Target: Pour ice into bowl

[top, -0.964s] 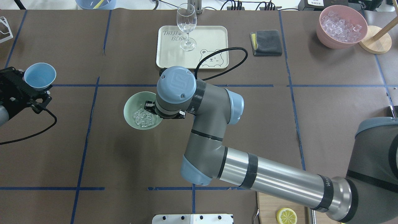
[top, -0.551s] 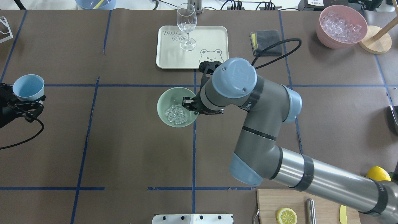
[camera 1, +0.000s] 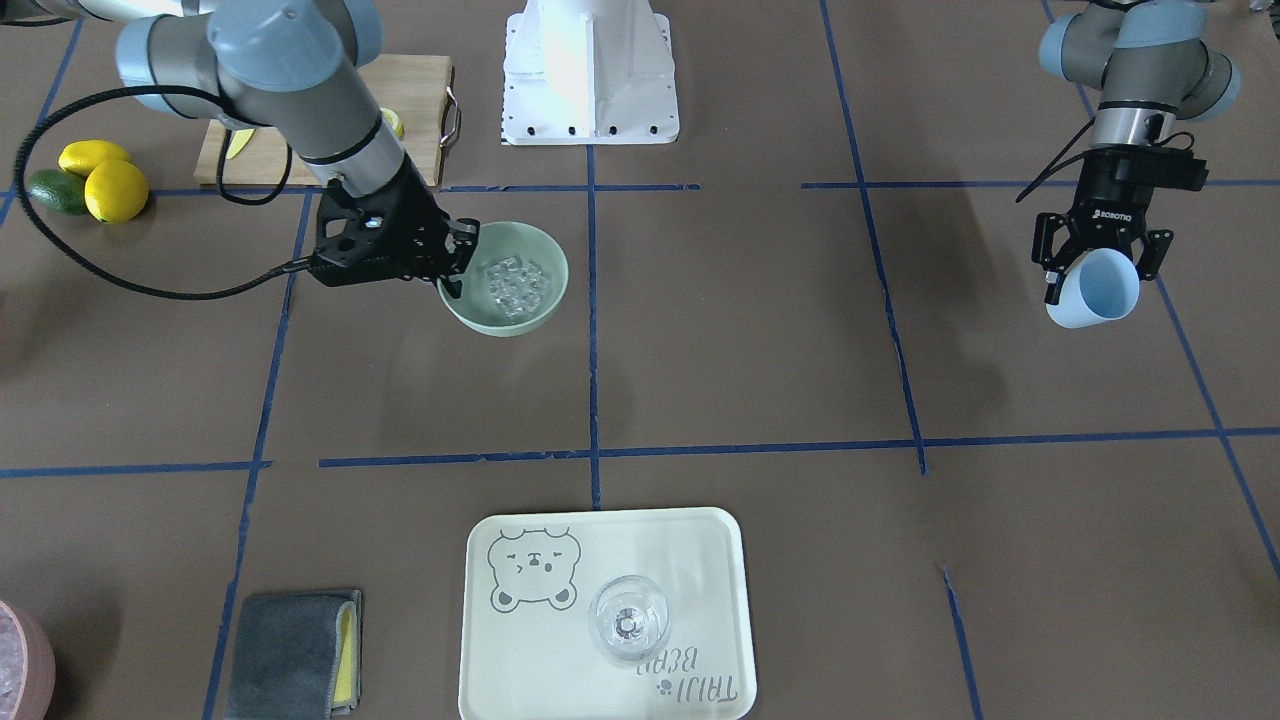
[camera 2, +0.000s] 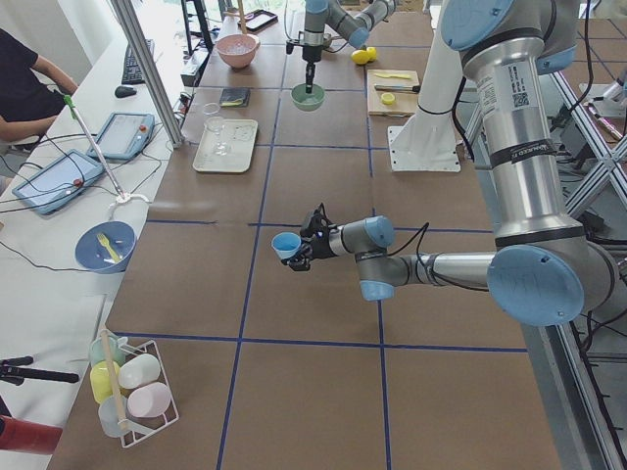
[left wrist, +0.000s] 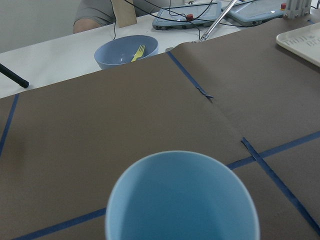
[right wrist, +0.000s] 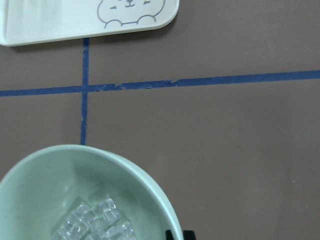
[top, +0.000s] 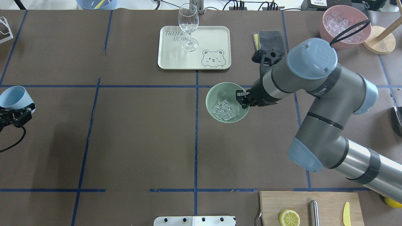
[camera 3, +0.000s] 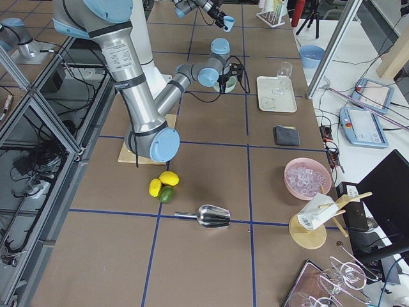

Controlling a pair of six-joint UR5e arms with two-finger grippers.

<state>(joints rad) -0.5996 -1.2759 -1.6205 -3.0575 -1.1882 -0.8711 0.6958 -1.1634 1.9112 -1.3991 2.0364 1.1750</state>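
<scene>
The pale mint-green bowl (top: 216,92) is held in the air just right of the table's centre line, with a heap of small clear ice cubes (top: 223,110) inside. My right gripper (top: 242,99) is shut on the bowl's right rim. The front view shows the same grip (camera 1: 455,265) on the bowl (camera 1: 530,245), and the right wrist view shows the bowl (right wrist: 60,175) with the ice (right wrist: 95,222). My left gripper (camera 1: 1100,258) is shut on the blue cup (camera 1: 1095,290) at the far left edge (top: 14,98). The cup (left wrist: 182,200) is empty.
A cream bear tray (top: 213,37) with a clear wine glass (top: 188,26) lies at the back. A grey cloth (top: 270,34) and a pink tub of ice (top: 326,34) sit back right. A cutting board (top: 276,204) with a lemon half lies front right.
My right arm has moved the bowl with its ice to the right, from left of the centre line to right of it. My left arm has drawn back leftward with the blue cup.
</scene>
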